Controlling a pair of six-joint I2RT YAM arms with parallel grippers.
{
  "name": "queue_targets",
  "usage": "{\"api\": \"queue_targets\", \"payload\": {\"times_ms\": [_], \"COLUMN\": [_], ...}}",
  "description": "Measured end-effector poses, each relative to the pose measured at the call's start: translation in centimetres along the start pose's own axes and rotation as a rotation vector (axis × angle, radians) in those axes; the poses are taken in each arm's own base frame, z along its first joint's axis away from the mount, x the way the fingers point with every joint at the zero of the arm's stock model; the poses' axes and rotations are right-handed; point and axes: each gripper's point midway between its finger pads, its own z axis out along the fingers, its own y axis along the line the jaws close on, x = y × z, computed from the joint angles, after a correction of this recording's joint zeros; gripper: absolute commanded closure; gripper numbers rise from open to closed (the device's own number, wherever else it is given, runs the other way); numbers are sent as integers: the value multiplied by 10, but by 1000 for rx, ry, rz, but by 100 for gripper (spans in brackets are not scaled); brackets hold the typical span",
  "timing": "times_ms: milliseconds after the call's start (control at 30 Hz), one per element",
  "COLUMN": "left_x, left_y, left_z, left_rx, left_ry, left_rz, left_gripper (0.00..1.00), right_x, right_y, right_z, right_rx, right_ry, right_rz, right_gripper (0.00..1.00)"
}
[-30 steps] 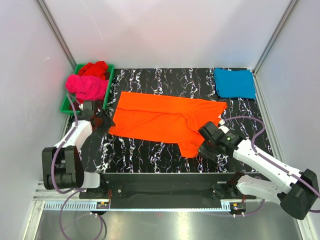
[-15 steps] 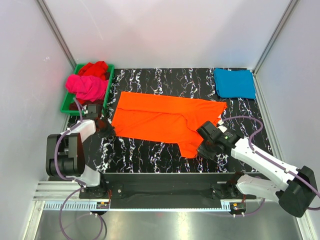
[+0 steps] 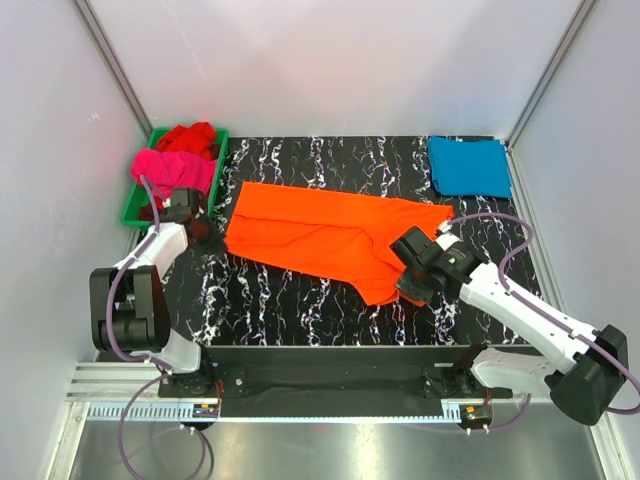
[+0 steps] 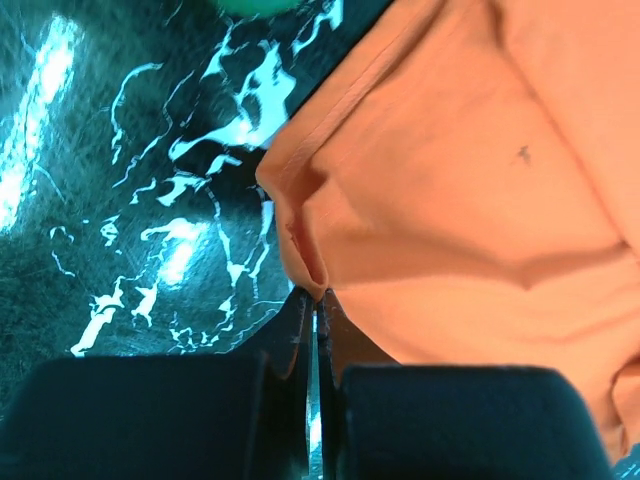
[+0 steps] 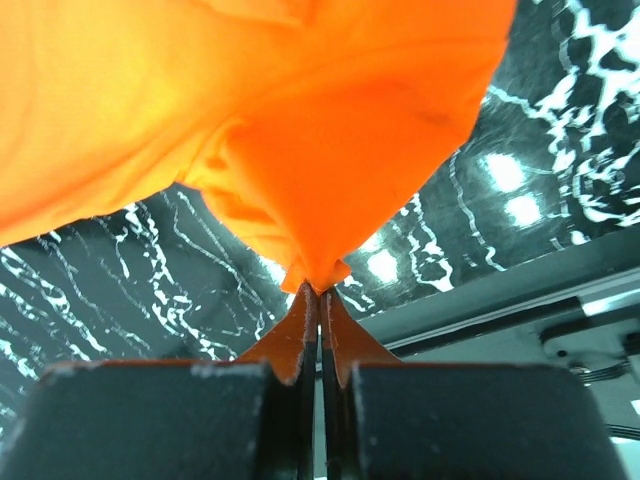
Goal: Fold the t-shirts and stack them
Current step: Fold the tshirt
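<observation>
The orange t-shirt [image 3: 320, 232] lies spread across the black marbled table. My left gripper [image 3: 212, 238] is shut on a small fold of its left edge; in the left wrist view the jaws [image 4: 316, 296] meet with orange cloth [image 4: 470, 170] pinched at their tips. My right gripper [image 3: 398, 283] is shut on the shirt's near right corner, and the fabric [image 5: 300, 120] hangs bunched from its tips [image 5: 318, 290]. A folded teal-blue t-shirt [image 3: 468, 166] lies at the back right. Crumpled magenta-pink [image 3: 172, 172] and red [image 3: 190, 136] t-shirts sit at the back left.
The pink and red shirts fill a green plastic tray [image 3: 130, 214] in the table's back left corner, just beyond my left arm. White walls with metal corner posts close in the table. The arms' mounting rail [image 3: 340, 358] runs along the near edge.
My left gripper went from open to shut on the shirt's left edge. My right gripper has drawn the near right corner up and away from the front edge.
</observation>
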Motion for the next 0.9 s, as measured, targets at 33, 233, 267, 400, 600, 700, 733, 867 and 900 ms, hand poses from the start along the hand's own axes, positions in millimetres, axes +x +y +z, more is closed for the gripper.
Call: {"api": "queue_targets", "payload": {"times_ms": [33,233,267,400,600,700,733,867,900], "left_x": [-2,-13,-14,-21,-32,-41,-43,-55,-58], "left_y": [-2,-12,-13,-18,-24,-30,-33,-47,-51], "left_z": [-1,-2,-1,8,26,31,31,29,30], "left_rx": [3,14,12,4,-22,-20,-18,-5,-2], "left_ry": [-3,-7,-3,15,51,47,45,34,29], "left_rz": [0,-5,-6,-15,-24,-27,-26,-22,-20], "left_gripper": [100,100,100,100,100,100,100,100,100], "right_x": [-2,-39,-47,-72,-90,-103,-107,-127,-130], "right_y": [-1,-7,-8,-11,1,4,5,12,13], "right_z": [-1,-5,-5,3,25,34,35,39,40], "right_rx": [8,39,42,69,81,86,87,82,82], "right_ry": [-7,-83,-95,-123,-105,-98,-97,-106,-107], "right_rz": [-2,27,36,31,-35,-49,-53,-70,-75], "right_gripper": [100,100,100,100,100,100,100,100,100]}}
